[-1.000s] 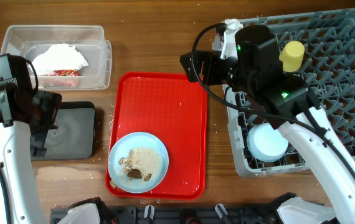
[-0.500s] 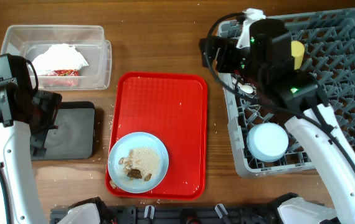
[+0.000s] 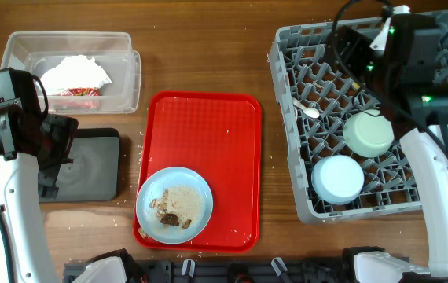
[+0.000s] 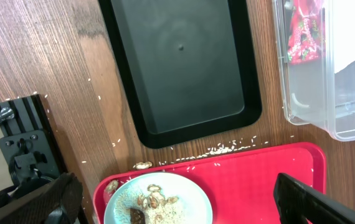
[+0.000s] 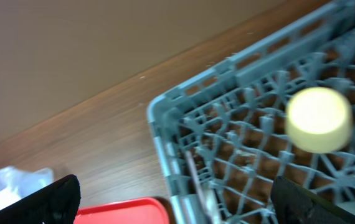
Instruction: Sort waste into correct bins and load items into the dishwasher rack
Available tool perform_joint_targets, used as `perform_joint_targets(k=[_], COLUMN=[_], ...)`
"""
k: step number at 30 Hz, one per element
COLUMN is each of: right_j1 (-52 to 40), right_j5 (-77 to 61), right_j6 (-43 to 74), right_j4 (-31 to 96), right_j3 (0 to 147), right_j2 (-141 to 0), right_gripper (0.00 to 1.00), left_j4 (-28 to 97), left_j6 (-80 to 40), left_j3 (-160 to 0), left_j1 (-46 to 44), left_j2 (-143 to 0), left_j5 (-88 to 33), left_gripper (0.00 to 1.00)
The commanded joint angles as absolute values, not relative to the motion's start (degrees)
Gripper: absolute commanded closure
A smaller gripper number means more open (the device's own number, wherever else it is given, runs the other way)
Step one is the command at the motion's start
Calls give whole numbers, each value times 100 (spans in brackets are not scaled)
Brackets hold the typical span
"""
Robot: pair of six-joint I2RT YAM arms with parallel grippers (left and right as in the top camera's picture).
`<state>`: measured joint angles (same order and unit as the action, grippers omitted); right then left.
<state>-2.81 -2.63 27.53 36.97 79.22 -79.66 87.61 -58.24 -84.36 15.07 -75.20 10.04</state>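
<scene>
Dishwasher rack (image 3: 284,94) fills the table's right side, holding a mint-green bowl (image 3: 369,135), a pale blue bowl (image 3: 338,179) turned upside down, a yellow cup (image 5: 319,119) and a white spoon (image 3: 309,110) (the cup shows only in the right wrist view). The red tray (image 3: 208,134) lies centre, carrying the pale blue plate (image 3: 173,177) with food scraps (image 3: 181,203). The clear tub (image 3: 134,79) contains a napkin (image 3: 75,72) and wrapper (image 3: 75,92); the black tray (image 3: 94,165) sits below it. The left gripper (image 4: 174,193) and right gripper (image 5: 174,196) both gape wide, grasping nothing.

red tray (image 3: 204,134), grey grid rack (image 3: 284,149), black tray (image 3: 90,169)
</scene>
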Motion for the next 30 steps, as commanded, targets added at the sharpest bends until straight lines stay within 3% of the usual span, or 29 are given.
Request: perform_joint_targets(k=[1,4,12,16,20,24,30], right_j1=[-156,-126,-126,-126,-126,-126,-126], right_j5=[760,1369,1413,1413,1413,1413,1413], right_j6=[2703,2705,2705,2703,2705,2705,2703], right_j4=[3743,3739,4034,4034,4034,4034,4034], right_j3=[7950,7950,7948,7948,7948,7948,7948], right_j2=[-7983,-7983,-8025,-8027,-8027,-8027,-8027], right_gripper=[0,0,0,0,0,0,0], left_j4=[8770,8770,8713,8792,8700,8729,8497], left_j6=[-5918,-5918,-5920,-5865,-5011,-4554,-4821], left_j3=[-8418,-8418,-8418,-8418,-8418,-8418,-8313], left_j1=[1529,1529,1529,1525,1387,786,-808], left_j2=[-7489,-7489,-7489,-7489,-7489,-7489,-7489], left_j5=[1100,1098,1096,71,-799,-1044,-788], left_gripper=[0,0,0,0,0,0,0])
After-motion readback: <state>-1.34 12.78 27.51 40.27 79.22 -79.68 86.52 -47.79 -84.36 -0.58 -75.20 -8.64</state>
